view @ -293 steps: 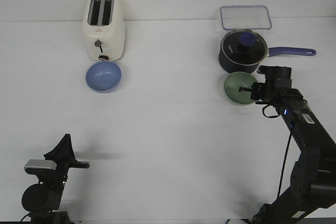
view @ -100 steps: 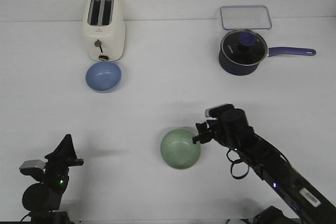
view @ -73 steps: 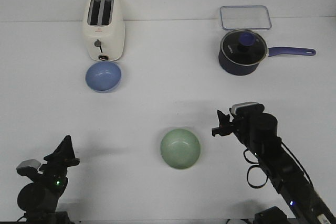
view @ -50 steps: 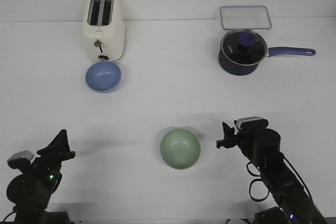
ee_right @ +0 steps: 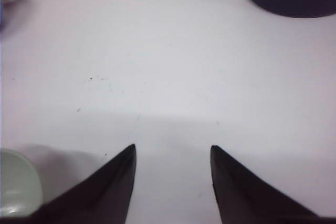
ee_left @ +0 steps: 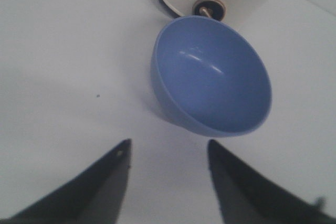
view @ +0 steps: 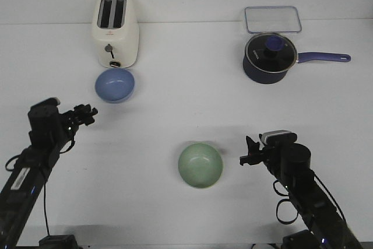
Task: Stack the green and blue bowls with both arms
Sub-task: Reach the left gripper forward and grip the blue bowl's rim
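**Left arm out toward the blue bowl; green bowl set down mid-table**

Left gripper (view: 87, 111): fingers apart, nothing between them. In half a second it has swung up from the near-left corner and now sits near the blue bowl (view: 115, 84), short of it and on its near-left side. In the wrist view, the blue bowl (ee_left: 212, 76) lies just ahead of the open tips, upright, its far rim close against the toaster (view: 115, 31). We read this as the reach for the second bowl getting under way.

Right gripper (view: 249, 153): fingers apart, empty, parked just right of the green bowl (view: 200, 165) and not touching it. The green bowl has not moved since its release, a few seconds back; it rests upright on the table (view: 186, 103) at near centre, well apart from the blue one.

Poses: left arm stretched forward from the near-left edge, wrist aimed at the bowl; right arm folded close in, low, pointing left. The stack is not yet made. We judge the green bowl to be the base, waiting for the blue.
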